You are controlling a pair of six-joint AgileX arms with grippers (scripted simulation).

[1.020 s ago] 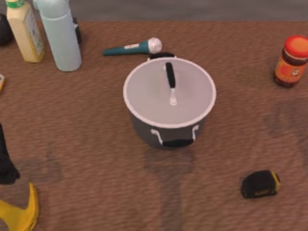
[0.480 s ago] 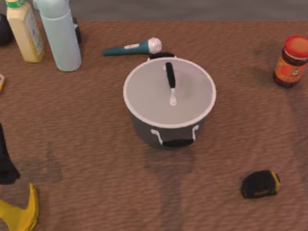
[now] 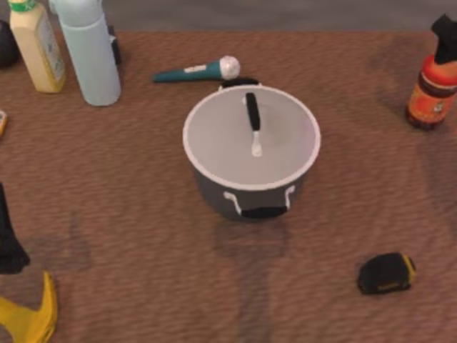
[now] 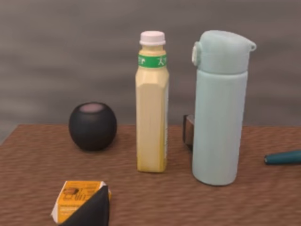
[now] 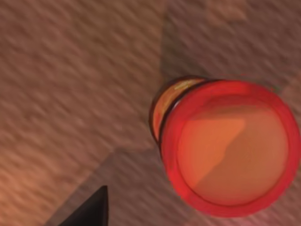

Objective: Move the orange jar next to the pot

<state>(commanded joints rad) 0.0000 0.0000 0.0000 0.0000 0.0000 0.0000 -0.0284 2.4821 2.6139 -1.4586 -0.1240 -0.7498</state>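
the left claw [image 3: 8, 250] sits parked at the worktop's [image 3: 128, 214] left edge; whether it is released or clenched cannot be told. the pot [image 3: 251, 153] stands lidded at the middle. the orange jar [image 3: 431, 93] stands upright near the far right edge, well apart from the pot. the right claw [image 3: 444, 32] hangs just above the jar's lid [image 5: 233, 148], a dark fingertip [image 5: 89, 209] showing in the right wrist view; its grip state cannot be told either.
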